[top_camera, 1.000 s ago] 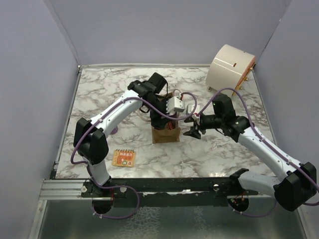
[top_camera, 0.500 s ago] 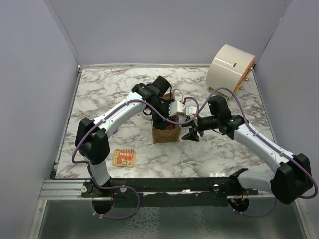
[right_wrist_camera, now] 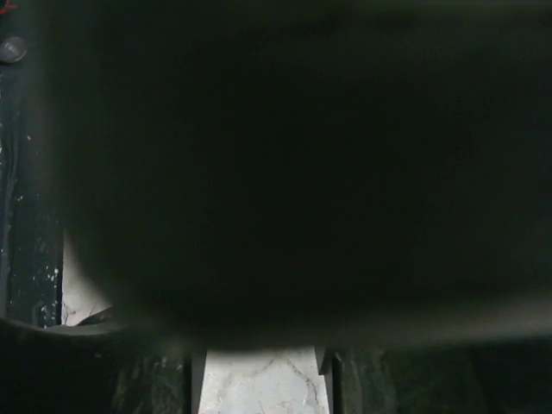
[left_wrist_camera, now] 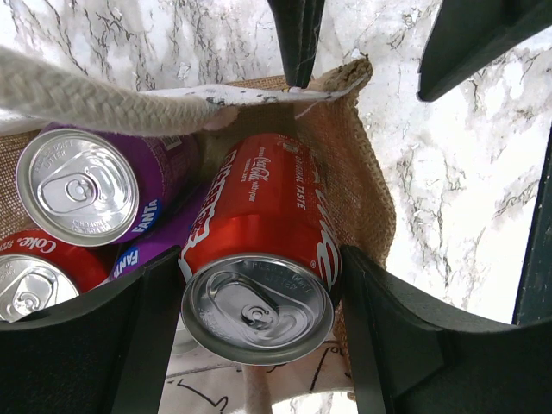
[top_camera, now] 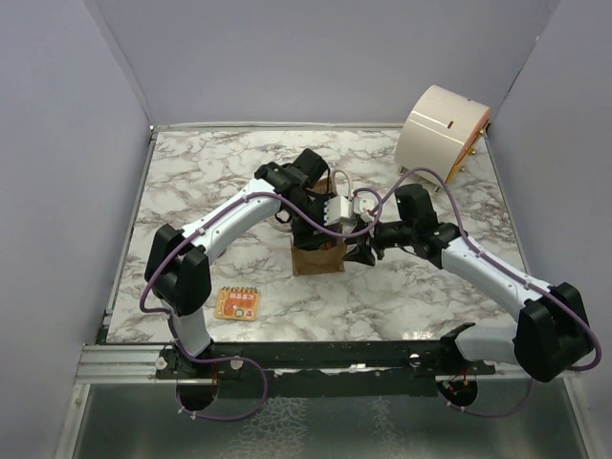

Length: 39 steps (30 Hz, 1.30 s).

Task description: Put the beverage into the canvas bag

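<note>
A red Coca-Cola can (left_wrist_camera: 267, 207), the beverage, is clamped between the fingers of my left gripper (left_wrist_camera: 259, 302) and tilts down into the mouth of the canvas bag (left_wrist_camera: 358, 164). A purple Fanta can (left_wrist_camera: 95, 185) and another red cola can (left_wrist_camera: 30, 285) stand inside the bag. A cream handle (left_wrist_camera: 103, 108) lies across the opening. In the top view the tan bag (top_camera: 318, 256) stands mid-table under my left gripper (top_camera: 320, 225). My right gripper (top_camera: 361, 251) is against the bag's right side, jaws apart around its near corner. The right wrist view is mostly blacked out.
A large cream drum-shaped container (top_camera: 442, 129) lies at the back right corner. A small orange packet (top_camera: 237, 303) rests near the front left. Grey walls close in the marble table (top_camera: 201, 182) on three sides.
My right gripper has moved left, up to the bag's right side, and its jaws have narrowed. My left gripper has shifted slightly right over the bag with the can.
</note>
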Tool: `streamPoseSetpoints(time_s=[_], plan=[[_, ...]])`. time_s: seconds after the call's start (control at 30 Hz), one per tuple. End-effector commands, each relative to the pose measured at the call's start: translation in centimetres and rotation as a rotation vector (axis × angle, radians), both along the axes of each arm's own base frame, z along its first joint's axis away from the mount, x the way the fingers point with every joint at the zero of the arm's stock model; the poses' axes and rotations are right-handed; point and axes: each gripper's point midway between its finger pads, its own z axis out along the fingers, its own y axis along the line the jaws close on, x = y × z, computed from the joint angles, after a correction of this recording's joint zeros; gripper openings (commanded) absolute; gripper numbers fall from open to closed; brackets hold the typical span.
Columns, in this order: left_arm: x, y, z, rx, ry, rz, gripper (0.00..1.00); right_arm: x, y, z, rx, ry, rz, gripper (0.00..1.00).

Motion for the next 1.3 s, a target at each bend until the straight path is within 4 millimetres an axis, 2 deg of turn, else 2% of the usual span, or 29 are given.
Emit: streamPoseSetpoints(time_s=[0.0,0.77,1.03,1.27], plan=[[-0.4,-0.6,0.9,-0.002,-0.018,-0.056,0.0,1.2,0.0,-0.8,-0.009,0.047,-0.084,0.42],[-1.6,1.5,-0.4,0.147,-0.011,-0.116,0.0,1.7,-0.4,-1.3,-0.034,0.024,-0.108,0.02],[-2.0,1.5,-0.3,0.143,-0.012,-0.139,0.0,1.7,-0.4,-1.3,-0.034,0.021,-0.106,0.01],[-2.0,0.1,-1.5,0.089,-0.003,-0.12,0.0,1.3,-0.4,-1.3,-0.031,0.01,-0.077,0.01]])
